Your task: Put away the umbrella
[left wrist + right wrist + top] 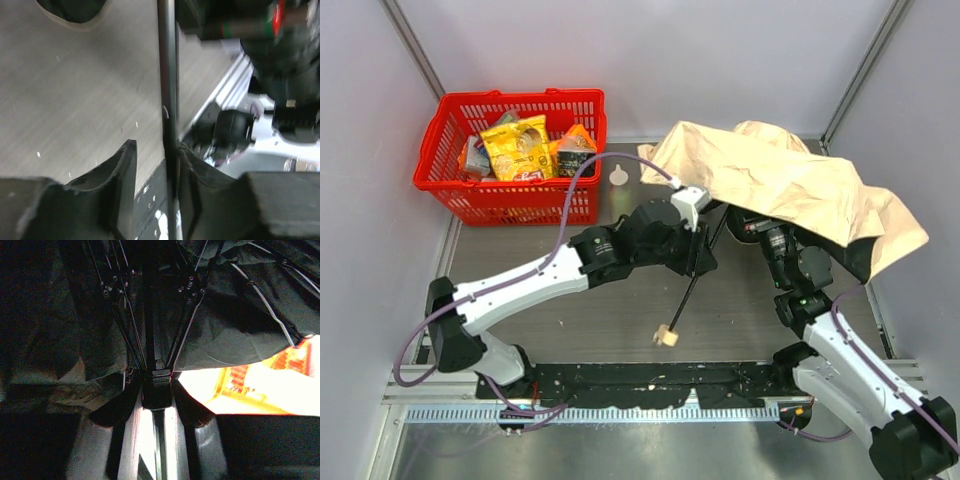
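The umbrella stands open, its beige canopy [790, 185] spread over the back right of the table. Its thin black shaft [692, 285] slants down to a pale knob handle [666, 335]. My left gripper [700, 250] straddles the shaft [167, 100] in the left wrist view. The shaft rests against the right finger [195, 170], and a gap separates it from the left finger [122, 170]; the jaws are open. My right gripper [760, 228] is under the canopy. In the right wrist view its jaws [156, 390] press on the black runner [156, 395] below the ribs [125, 330].
A red basket [510, 205] holding snack packets stands at the back left. A clear, greenish bottle with a white cap stands beside it. Grey walls close in the left, back and right sides. The canopy hangs over the right arm.
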Controlling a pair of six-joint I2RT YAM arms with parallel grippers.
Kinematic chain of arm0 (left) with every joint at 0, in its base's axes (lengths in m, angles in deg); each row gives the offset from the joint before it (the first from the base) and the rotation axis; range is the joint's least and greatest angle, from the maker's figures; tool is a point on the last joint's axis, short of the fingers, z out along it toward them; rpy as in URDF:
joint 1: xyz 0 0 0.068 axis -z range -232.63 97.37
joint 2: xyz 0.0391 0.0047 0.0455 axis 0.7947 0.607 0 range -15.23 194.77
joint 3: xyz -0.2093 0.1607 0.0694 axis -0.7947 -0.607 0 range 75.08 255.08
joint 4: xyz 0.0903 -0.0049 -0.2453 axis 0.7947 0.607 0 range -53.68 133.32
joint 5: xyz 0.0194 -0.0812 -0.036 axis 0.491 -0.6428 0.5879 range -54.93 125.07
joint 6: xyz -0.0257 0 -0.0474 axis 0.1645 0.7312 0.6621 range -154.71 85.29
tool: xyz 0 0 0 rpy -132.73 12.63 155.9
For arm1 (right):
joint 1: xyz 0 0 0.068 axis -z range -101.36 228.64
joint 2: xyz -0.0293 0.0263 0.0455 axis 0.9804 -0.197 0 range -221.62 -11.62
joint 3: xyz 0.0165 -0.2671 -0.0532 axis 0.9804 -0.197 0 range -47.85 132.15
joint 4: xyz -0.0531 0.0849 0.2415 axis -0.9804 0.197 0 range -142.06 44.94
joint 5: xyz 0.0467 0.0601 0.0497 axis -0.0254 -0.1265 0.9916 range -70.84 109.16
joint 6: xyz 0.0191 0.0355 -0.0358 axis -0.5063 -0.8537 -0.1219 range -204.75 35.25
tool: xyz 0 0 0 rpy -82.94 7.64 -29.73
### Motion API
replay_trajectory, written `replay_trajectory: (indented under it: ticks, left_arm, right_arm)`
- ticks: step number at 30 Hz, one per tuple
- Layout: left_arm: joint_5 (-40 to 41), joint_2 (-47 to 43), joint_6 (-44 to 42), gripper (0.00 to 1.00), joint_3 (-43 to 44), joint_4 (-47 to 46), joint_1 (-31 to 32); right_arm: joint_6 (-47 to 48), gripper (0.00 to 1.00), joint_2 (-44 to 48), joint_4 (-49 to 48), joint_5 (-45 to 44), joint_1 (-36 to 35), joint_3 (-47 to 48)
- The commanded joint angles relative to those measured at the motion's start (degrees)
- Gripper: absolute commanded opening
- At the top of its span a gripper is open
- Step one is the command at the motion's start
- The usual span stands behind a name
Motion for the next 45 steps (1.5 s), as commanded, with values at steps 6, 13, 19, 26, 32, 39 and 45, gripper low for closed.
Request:
replay_trajectory:
  ticks: [6, 13, 19, 26, 32, 39, 45]
  left_arm:
    - [4.41, -9.94, 4.44, 0.61, -9.92, -16.81, -2.99]
    - [0.64, -14.77, 7.61, 0.61, -16.43, -17.59, -2.03]
    - [-0.16, -16.27, 8.23, 0.63, -19.51, -17.77, -0.62]
    - [2.39, -15.93, 5.6, 0.26, -18.82, -16.81, -0.71]
    - [8.28, -10.22, 0.32, 0.0, -6.98, -15.31, -3.51]
    - [3.89, -0.99, -1.7, 0.0, 8.07, -17.07, -6.51]
    - [0.63, -1.77, 2.95, 0.0, 3.34, -20.93, -5.9]
  right_arm:
    - [1.46, 0.01, -3.13, -4.92, 13.79, 1.08, 11.57]
    - [8.05, 0.01, -5.6, -1.14, 14.06, 4.59, 18.52]
    - [6.56, 0.01, -9.72, -3.68, 16.16, 10.39, 21.43]
    - [6.91, 0.01, -11.4, 0.24, 19.07, 14.79, 26.44]
    - [9.46, 0.01, -6.57, 9.92, 21.97, 13.74, 23.03]
    - [8.84, 0.01, 5.98, 11.69, 3.74, -11.82, 0.79]
    - [14.11, 0.01, 6.8, 16.08, 1.75, -12.28, 5.87]
